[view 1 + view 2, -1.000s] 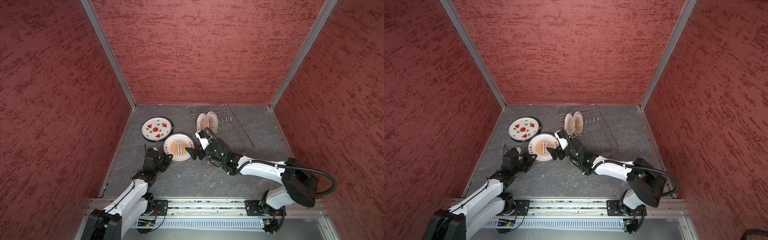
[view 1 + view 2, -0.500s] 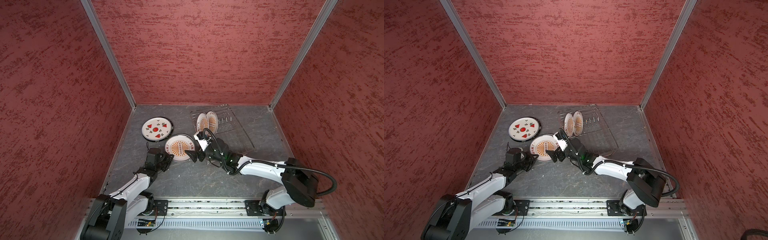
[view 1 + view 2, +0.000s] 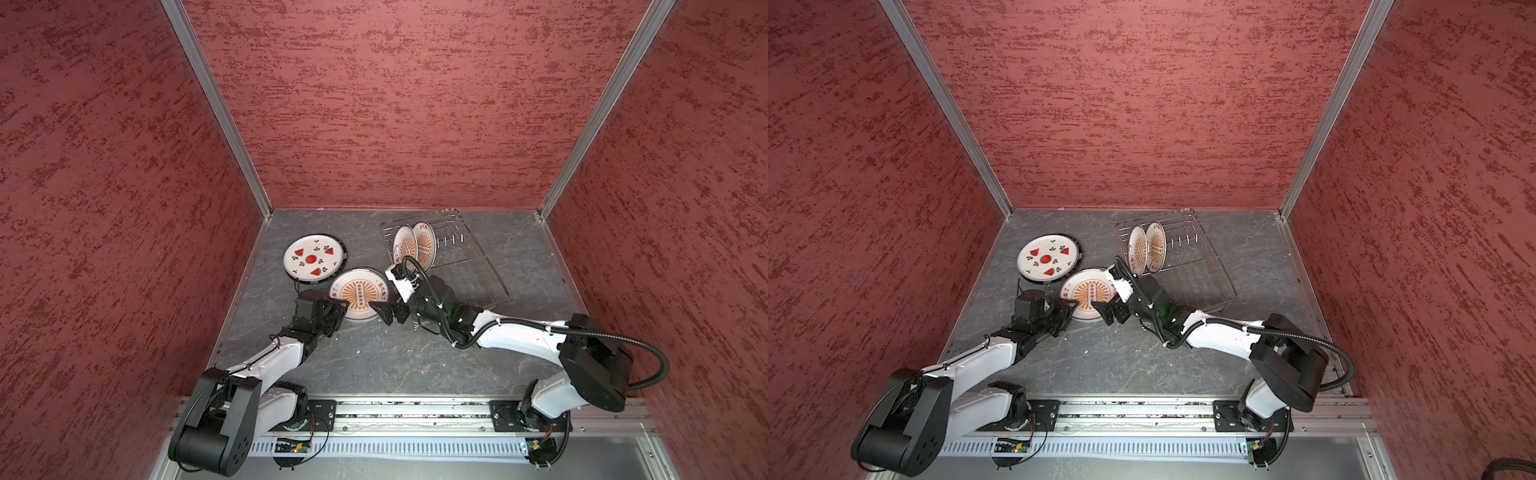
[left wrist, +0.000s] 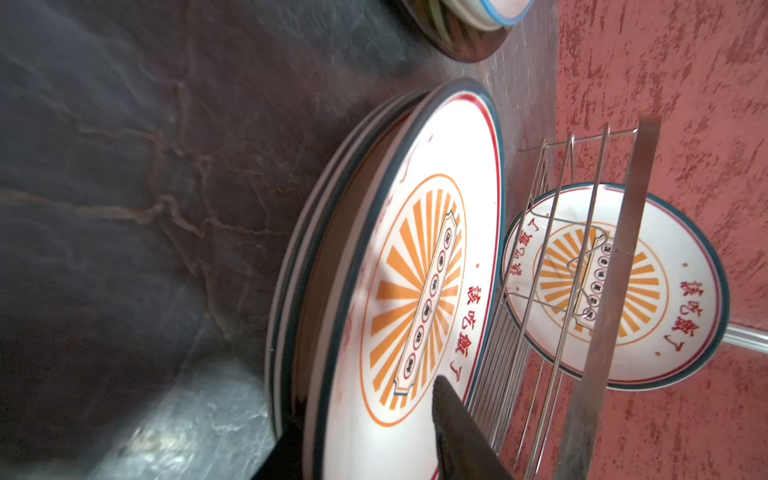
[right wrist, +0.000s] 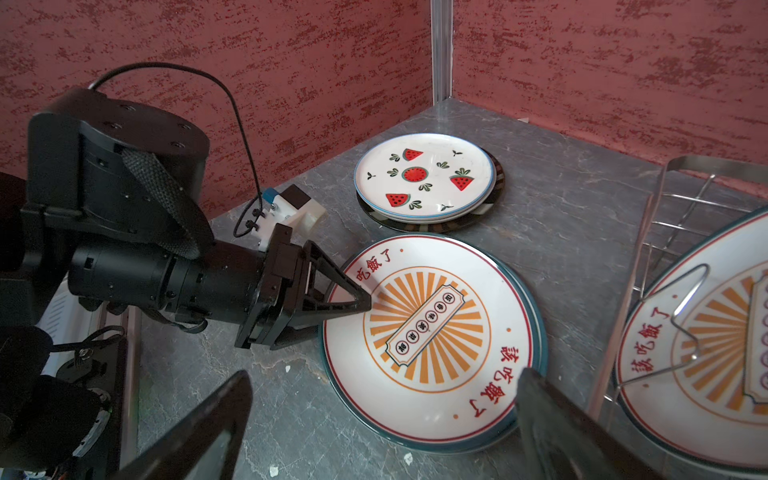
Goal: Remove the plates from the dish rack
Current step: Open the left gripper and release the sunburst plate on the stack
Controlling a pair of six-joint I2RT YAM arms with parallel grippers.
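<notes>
A stack of sunburst plates (image 3: 359,293) (image 3: 1090,293) (image 5: 432,332) (image 4: 415,291) lies flat on the table. My left gripper (image 3: 338,309) (image 3: 1069,309) (image 4: 365,453) is open, its jaws astride the stack's rim, one over the top plate. My right gripper (image 3: 384,313) (image 3: 1104,313) (image 5: 384,376) stands wide open just off the stack's near edge, holding nothing. Two more sunburst plates (image 3: 415,245) (image 3: 1147,248) (image 4: 615,286) (image 5: 706,332) stand upright in the silver wire dish rack (image 3: 469,266) (image 3: 1200,270) (image 4: 552,208) (image 5: 665,199). A watermelon plate (image 3: 314,261) (image 3: 1049,260) (image 5: 424,178) tops another stack.
The watermelon stack rests on a larger dark-rimmed plate, close to the left wall and touching distance from the sunburst stack. Red walls close in the table on three sides. The rack's right part holds only bare prongs.
My left gripper's jaws have come apart from the top sunburst plate's rim, and the left arm has sunk lower. The right gripper stayed open and barely shifted.
</notes>
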